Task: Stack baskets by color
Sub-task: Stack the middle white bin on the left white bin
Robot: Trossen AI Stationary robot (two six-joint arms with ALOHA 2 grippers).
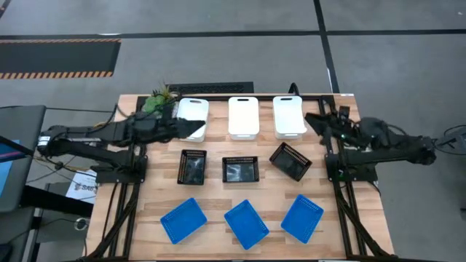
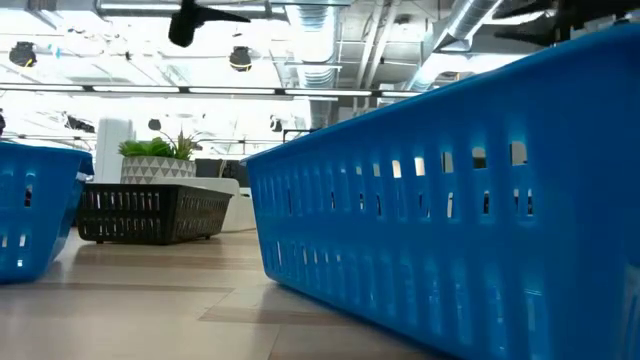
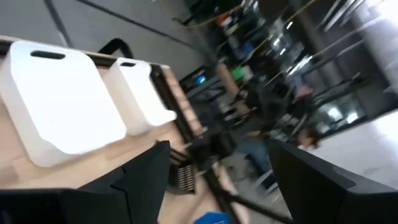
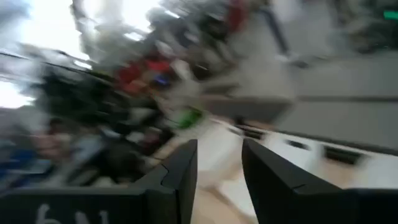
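Three white baskets (image 1: 243, 116) stand in a row along the table's far side. Three black mesh baskets (image 1: 240, 169) form the middle row, the right one (image 1: 291, 161) turned askew. Three blue baskets (image 1: 246, 223) lie near the front edge, each turned at an angle. All rest separately on the table. My left gripper (image 1: 191, 131) hovers open above the left white basket (image 1: 193, 113), with nothing between its fingers (image 3: 146, 177). My right gripper (image 1: 313, 120) hangs open beside the right white basket (image 1: 289, 115), holding nothing (image 4: 219, 168).
A small green potted plant (image 1: 159, 98) stands at the far left corner, just behind my left arm. A dark bar (image 1: 211, 88) runs along the table's far edge. In the low view a blue basket (image 2: 450, 200) fills the foreground.
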